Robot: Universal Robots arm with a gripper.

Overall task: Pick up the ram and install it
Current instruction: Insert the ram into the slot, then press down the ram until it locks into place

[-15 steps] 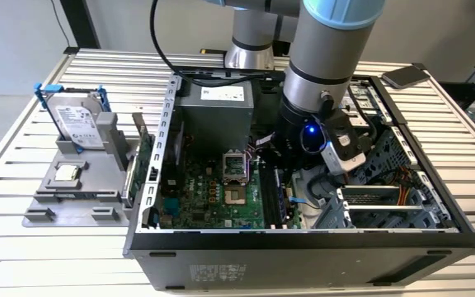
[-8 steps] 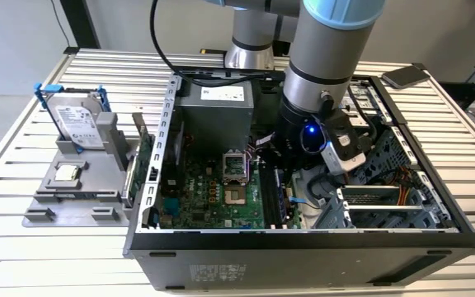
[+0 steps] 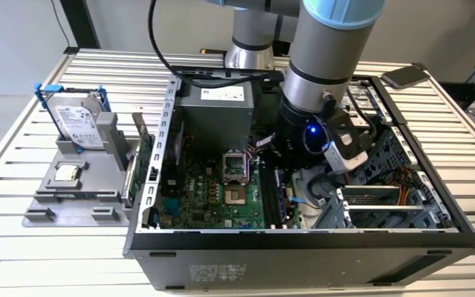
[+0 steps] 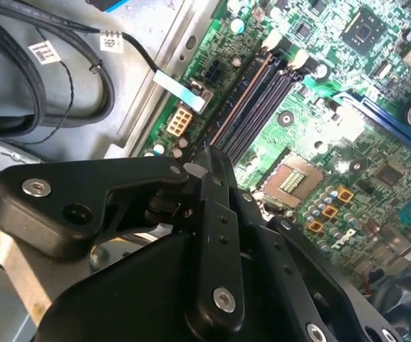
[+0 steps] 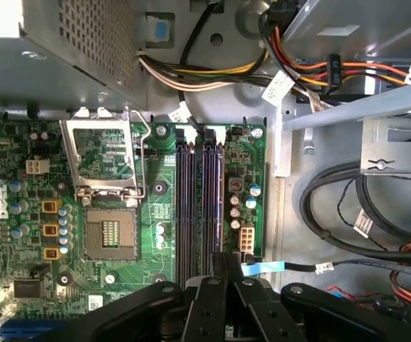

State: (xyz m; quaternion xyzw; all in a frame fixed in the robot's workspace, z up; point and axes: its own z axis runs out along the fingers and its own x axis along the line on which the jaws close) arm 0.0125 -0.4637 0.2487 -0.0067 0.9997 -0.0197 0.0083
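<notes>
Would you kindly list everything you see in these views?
Slatted metal table: one, silver, under everything.
Open computer case: one, black and grey, mid-table.
Green motherboard: one, inside the case.
Long black memory slots: about four, beside the processor socket.
Boxy power supply: one, grey, in the case.
Grey fixture: one, exterior view's left.
Silver hard drive in blue frame: one, upright on the fixture.
Upright green expansion card: one, between fixture and case.
Robot arm: one, grey and blue, reaching into the case.
Black gripper: one, at the slots' end.
</notes>
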